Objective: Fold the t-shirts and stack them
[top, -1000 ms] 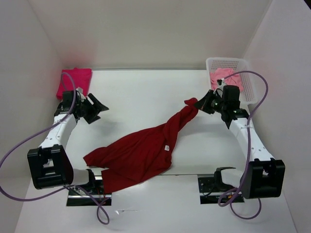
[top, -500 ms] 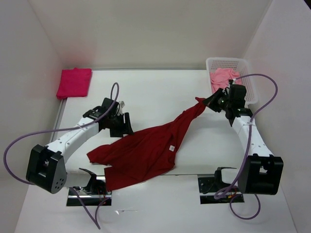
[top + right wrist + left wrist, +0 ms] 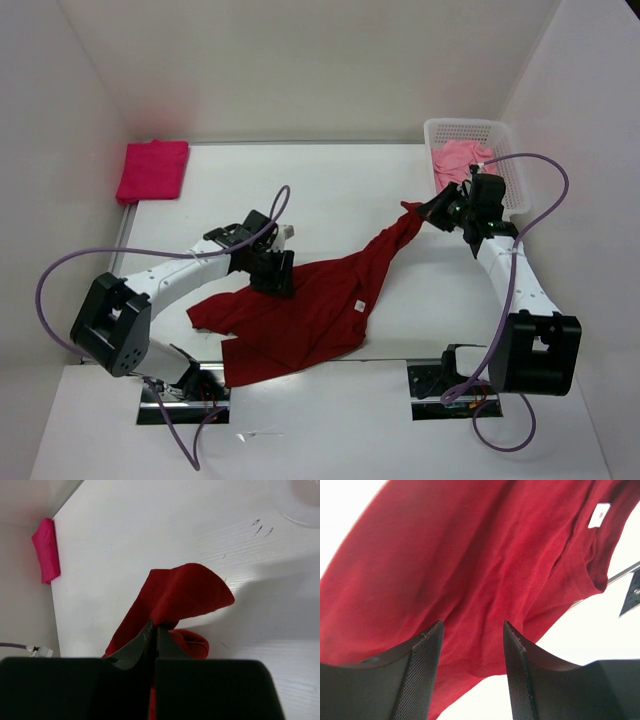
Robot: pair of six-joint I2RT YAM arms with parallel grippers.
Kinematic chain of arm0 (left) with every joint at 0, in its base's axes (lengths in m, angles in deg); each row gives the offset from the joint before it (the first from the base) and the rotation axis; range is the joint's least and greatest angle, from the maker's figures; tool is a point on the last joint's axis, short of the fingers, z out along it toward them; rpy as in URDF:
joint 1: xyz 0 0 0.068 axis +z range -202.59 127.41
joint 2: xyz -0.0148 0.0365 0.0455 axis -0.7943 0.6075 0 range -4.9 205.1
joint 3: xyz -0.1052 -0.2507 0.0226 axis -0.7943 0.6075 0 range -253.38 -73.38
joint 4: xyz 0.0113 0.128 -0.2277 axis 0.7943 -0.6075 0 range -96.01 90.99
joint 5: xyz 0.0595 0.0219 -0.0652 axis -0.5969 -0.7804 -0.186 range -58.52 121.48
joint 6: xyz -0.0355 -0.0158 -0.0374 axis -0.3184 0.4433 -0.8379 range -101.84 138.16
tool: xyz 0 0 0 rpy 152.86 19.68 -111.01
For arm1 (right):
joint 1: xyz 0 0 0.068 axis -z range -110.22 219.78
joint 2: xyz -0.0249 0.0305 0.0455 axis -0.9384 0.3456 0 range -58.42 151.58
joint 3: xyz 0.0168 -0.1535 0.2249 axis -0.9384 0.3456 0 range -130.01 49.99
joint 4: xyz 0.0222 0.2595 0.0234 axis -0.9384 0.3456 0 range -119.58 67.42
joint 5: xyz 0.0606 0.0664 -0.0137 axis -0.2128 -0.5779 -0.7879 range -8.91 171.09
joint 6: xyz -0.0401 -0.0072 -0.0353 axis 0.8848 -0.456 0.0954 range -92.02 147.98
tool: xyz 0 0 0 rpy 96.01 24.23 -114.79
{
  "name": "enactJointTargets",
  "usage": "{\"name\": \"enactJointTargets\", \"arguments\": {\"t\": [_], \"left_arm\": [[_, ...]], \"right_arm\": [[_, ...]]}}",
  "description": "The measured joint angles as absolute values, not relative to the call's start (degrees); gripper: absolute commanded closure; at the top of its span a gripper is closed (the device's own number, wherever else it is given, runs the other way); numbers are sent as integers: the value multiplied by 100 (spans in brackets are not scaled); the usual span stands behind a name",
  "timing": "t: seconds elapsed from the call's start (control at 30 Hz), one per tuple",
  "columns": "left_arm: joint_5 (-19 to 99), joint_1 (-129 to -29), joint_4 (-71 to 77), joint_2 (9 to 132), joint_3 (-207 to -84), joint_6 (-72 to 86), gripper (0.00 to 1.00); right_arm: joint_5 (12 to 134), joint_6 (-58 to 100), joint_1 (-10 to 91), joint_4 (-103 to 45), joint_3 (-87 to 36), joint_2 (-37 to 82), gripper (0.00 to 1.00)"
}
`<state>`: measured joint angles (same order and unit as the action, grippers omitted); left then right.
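Now the left arm reaches forward and inward, elbow low and wrist bent down, so that the left pincer (image 3: 272,274) hangs over the left part of the dark red t-shirt (image 3: 315,310). Its fingers (image 3: 427,670) stand spread, with red cloth directly below and ahead of the gap. Whether the tips touch the cloth cannot be told.

The right arm stretches up from its base and leans left. The right pincer (image 3: 420,212) is pressed together on a corner of the same shirt and holds that end off the table (image 3: 330,185). From there the cloth runs as a twisted band down to the crumpled body.

The shirt is a soft matte knit with a stitched hem and a small white tag (image 3: 599,515) by the collar. Well apart, beyond and to the left of the left pincer, lies the magenta t-shirt (image 3: 152,170), folded into a neat rectangle. Just beyond the right pincer, the salmon-pink t-shirt (image 3: 458,160) lies bunched in the white mesh basket (image 3: 465,124), partly hidden by the wrist. In the right wrist view, the black fingers cut off the red shirt's body.
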<state>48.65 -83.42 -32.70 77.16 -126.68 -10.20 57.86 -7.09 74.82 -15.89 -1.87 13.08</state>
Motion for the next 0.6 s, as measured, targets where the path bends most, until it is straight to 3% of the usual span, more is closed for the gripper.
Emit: {"name": "enactJointTargets", "arguments": {"t": [0.27,0.37,0.47,0.6], "left_arm": [[4679,-8740,-3062,8232,-12751,-873,46],[4542,-8733,-3027,8243,-12762,-869,55],[4428,-8729,-2997,8345,-12826,-801,71],[4260,-8729,-2968,8426,-12847,-714,77]], "right_arm": [[5727,-712,7482,-1599,-187,1352,99],[5718,-712,7482,-1610,-187,1354,99],[5701,-712,7482,-1621,-187,1352,99],[5688,-712,7482,-1626,-187,1352,99]]}}
